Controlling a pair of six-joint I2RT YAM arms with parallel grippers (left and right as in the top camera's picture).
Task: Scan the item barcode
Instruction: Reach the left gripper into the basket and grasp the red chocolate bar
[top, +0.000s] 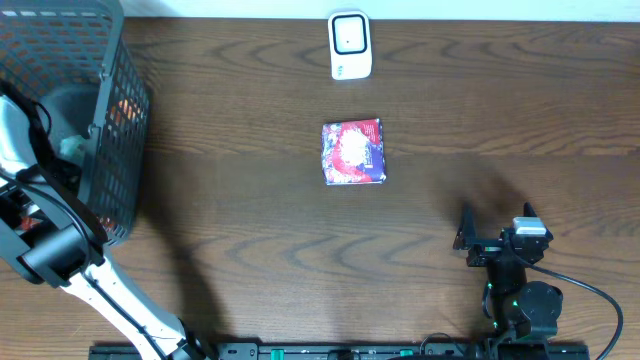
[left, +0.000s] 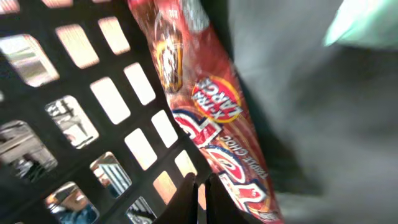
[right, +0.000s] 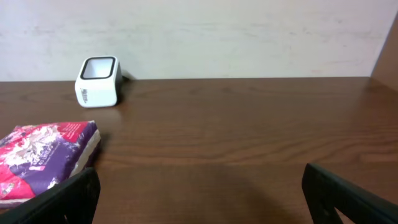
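- Left gripper (left: 199, 190) closed inside basket (left: 74, 112), far left of scanner (top: 350, 45), beside red snack bag (left: 211, 118).
- Right gripper (right: 199, 177) open, well right of scanner.
- Purple packet (top: 353, 152) lies on counter (top: 250, 230), near scanner on the robot's side.

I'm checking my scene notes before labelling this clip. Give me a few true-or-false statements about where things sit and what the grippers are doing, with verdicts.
1. The white box-shaped scanner stands near the far edge of the brown wooden table. True.
2. The purple-and-red packet lies flat on the table in front of the scanner. True.
3. The left gripper is inside the black mesh basket, beside a red snack bag. True.
4. The right gripper holds the packet. False: it is open, empty and apart from the packet.
5. The left gripper's jaws stand wide open. False: they are shut.
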